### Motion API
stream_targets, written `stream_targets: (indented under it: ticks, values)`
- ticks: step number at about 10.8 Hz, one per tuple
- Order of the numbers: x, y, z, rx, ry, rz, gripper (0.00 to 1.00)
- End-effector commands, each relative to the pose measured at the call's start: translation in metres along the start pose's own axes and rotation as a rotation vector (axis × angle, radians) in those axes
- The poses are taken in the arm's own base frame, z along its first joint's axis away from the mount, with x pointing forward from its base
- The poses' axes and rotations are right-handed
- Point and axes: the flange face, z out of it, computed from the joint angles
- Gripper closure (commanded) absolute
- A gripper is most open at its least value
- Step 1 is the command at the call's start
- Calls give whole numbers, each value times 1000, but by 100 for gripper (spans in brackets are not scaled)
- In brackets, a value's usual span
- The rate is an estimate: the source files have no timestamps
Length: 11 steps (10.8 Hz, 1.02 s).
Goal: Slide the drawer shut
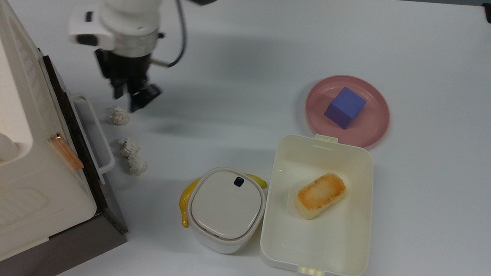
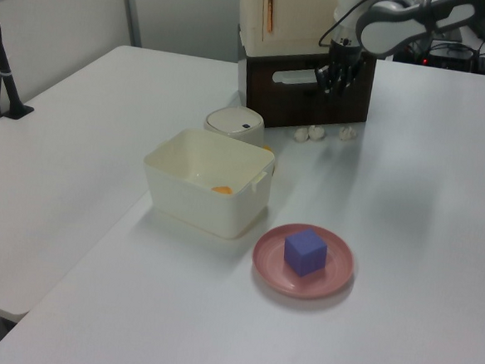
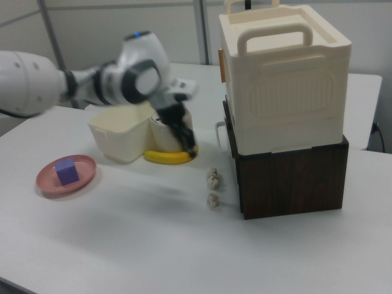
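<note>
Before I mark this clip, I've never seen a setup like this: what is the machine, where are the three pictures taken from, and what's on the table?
The machine is a white robot arm ending in a dark two-finger gripper. It holds nothing and hangs above the table, off the drawer. One picture looks down from above; the other two look across the table from opposite sides. The drawer, with a dark brown front and a white handle, sits pushed into its cabinet. On the white table lie three small white lumps, a lidded white container beside a banana, an open cream lunch box with a toasted piece inside, and a pink plate carrying a purple cube.
</note>
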Motion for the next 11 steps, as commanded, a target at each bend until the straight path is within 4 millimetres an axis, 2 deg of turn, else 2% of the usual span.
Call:
stream_targets:
  ticks: [1, 2, 3, 5, 11]
  values:
    - [-74, -21, -92, 91, -167, -423, 26]
    - [-84, -21, -119, 122, -167, -530, 12]
    - [-89, -21, -134, 144, -163, -584, 0]
    - [-88, -25, -134, 154, -155, -666, 0]
    - [-82, -15, -133, 150, -157, -603, 0]
